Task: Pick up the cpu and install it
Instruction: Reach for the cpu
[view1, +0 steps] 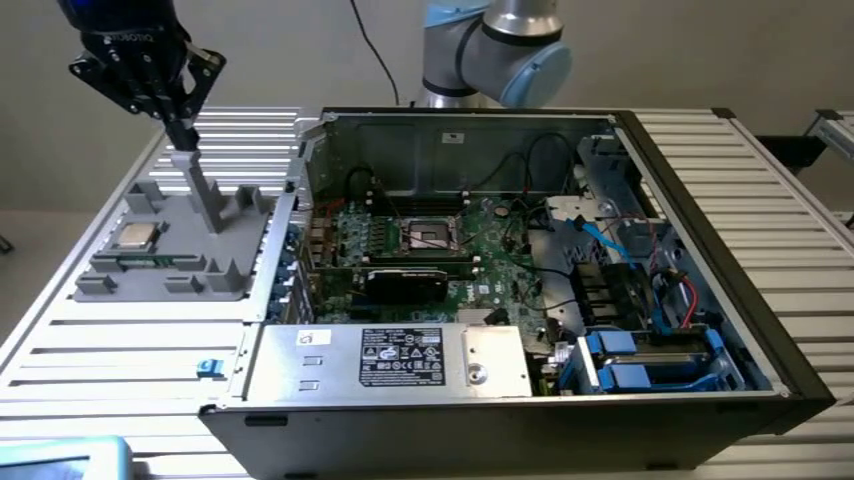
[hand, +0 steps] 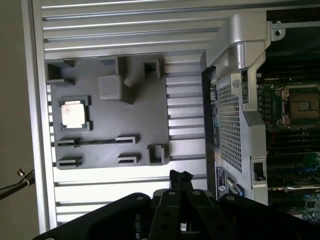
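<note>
On the slatted desk (view1: 120, 350), we find the cpu (view1: 138, 237) below the empty, pressed-together claw (view1: 184, 142), toward the exterior view's left.

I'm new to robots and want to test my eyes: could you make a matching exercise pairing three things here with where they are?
1. small square silver cpu
2. dark square socket frame
3. black gripper

a. on the green board inside the open case
b. in the grey plastic tray
c. in the air near that tray, shut

Pairs: 1-b; 2-a; 3-c.
</note>
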